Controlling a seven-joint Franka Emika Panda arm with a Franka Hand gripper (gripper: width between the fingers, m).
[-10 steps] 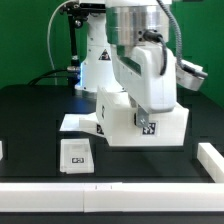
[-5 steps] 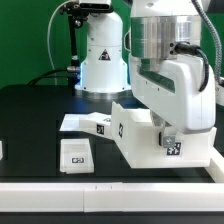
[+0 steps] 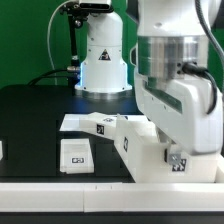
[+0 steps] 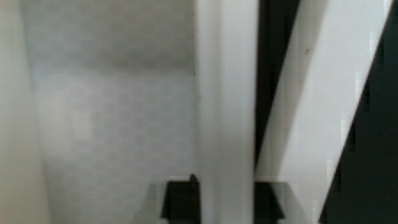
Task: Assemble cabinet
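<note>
The cabinet's large white box frame point(image 3: 142, 150) sits at the front of the black table, on the exterior view's right, turned at an angle. My gripper point(image 3: 176, 160) reaches down onto its near right side, shut on one of its thin walls. In the wrist view the white wall point(image 4: 226, 110) runs between my two dark fingertips point(image 4: 182, 198), with the gripper point(image 4: 226, 200) clamped across it. A small white drawer-like block point(image 3: 76, 155) with a tag lies flat to the frame's left. The arm hides much of the frame's right side.
The marker board point(image 3: 82, 123) lies flat behind the block. The white domed robot base point(image 3: 100, 55) stands at the back. A white rail point(image 3: 60, 194) runs along the table's front edge. Another white piece point(image 3: 2, 150) shows at the far left edge.
My gripper has carried the box frame toward the front and the exterior view's right, turning it as it went. The small block and marker board have not moved.
</note>
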